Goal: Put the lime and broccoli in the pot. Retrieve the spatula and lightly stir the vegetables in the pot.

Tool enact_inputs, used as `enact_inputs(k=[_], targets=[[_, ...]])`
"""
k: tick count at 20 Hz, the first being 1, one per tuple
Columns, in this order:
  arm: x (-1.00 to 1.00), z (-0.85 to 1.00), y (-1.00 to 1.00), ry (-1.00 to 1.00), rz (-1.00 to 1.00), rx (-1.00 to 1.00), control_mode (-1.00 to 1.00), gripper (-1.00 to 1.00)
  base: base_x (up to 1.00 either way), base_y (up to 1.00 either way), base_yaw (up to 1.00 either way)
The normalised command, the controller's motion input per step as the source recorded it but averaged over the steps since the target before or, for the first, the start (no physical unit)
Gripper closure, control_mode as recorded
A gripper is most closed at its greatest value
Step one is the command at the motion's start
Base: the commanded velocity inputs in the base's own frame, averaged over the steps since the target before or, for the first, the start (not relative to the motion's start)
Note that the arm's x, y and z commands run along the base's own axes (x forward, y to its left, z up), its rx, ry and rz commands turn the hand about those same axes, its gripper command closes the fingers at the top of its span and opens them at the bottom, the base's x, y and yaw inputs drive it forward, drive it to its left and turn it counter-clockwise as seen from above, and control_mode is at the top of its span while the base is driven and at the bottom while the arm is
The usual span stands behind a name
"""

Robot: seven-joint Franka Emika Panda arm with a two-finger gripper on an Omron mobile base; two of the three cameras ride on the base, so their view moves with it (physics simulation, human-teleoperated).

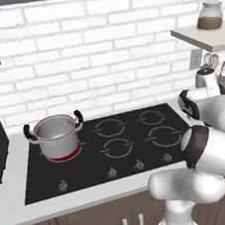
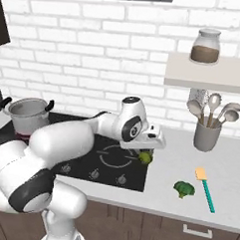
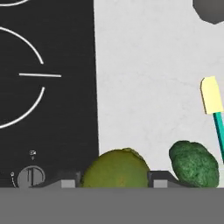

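The lime (image 3: 116, 168) is held in my gripper, lifted above the cooktop's right edge, a fingertip against each side. From the right base view the lime (image 2: 145, 157) shows just under the gripper (image 2: 144, 153). The broccoli (image 2: 183, 189) rests on the counter to the right of it, close to the lime in the hand view (image 3: 194, 164). A spatula (image 2: 206, 189) with a teal handle and pale yellow blade (image 3: 211, 96) lies beyond the broccoli. The steel pot (image 1: 58, 143) stands on the left burner, far left of the arm (image 2: 28, 118).
The black cooktop (image 1: 113, 144) spans the middle of the counter, knobs along its front. A grey utensil cup (image 2: 207, 136) with spoons stands at the back right. Above it a shelf (image 2: 209, 77) carries a glass jar (image 2: 204, 46).
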Motion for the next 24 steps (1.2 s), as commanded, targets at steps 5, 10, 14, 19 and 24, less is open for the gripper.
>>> enact_inputs(k=[5,10,14,19,24], targets=[[0.1,0.94,1.0,-0.22,0.16,-0.04,-1.0,1.0,0.0,0.0,0.0],[0.39,0.86,1.0,-0.18,0.24,0.01,-1.0,1.0,0.0,0.0,0.0],[0.55,0.67,1.0,-0.03,0.36,0.08,-1.0,1.0,0.0,0.0,0.0],[0.49,0.44,1.0,0.0,0.4,0.13,-1.0,1.0,0.0,0.0,0.0],[0.37,0.32,1.0,0.0,0.36,0.05,-1.0,1.0,0.0,0.0,0.0]])
